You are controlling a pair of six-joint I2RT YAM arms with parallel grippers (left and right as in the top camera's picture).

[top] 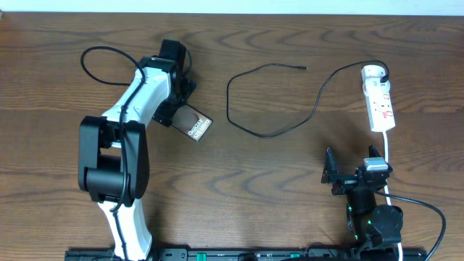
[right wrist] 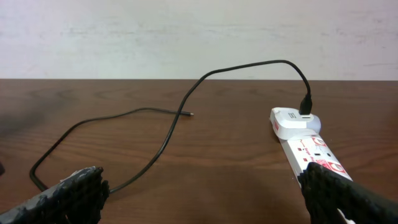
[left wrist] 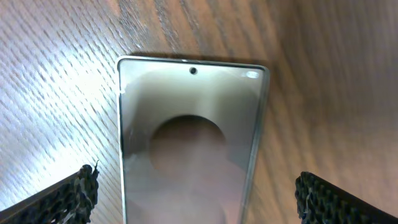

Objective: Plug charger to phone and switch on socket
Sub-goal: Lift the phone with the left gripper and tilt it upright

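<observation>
The phone (top: 195, 125) lies flat on the wooden table, partly under my left arm. In the left wrist view the phone (left wrist: 193, 143) fills the middle, grey-bronze with a brown oval, between my open left gripper's (left wrist: 196, 199) fingers, which do not touch it. The charger (top: 268, 101) runs in a black loop from the socket (top: 379, 101) at the right to its free tip (top: 303, 68) near the top centre. My right gripper (right wrist: 205, 199) is open and empty, raised in front of the socket (right wrist: 311, 149), with the charger (right wrist: 161, 143) ahead of it.
The socket's white cord (top: 388, 156) runs down past my right arm's base (top: 366, 196). A black robot cable (top: 98, 65) loops at the far left. A pale wall (right wrist: 199, 37) stands behind the table's far edge.
</observation>
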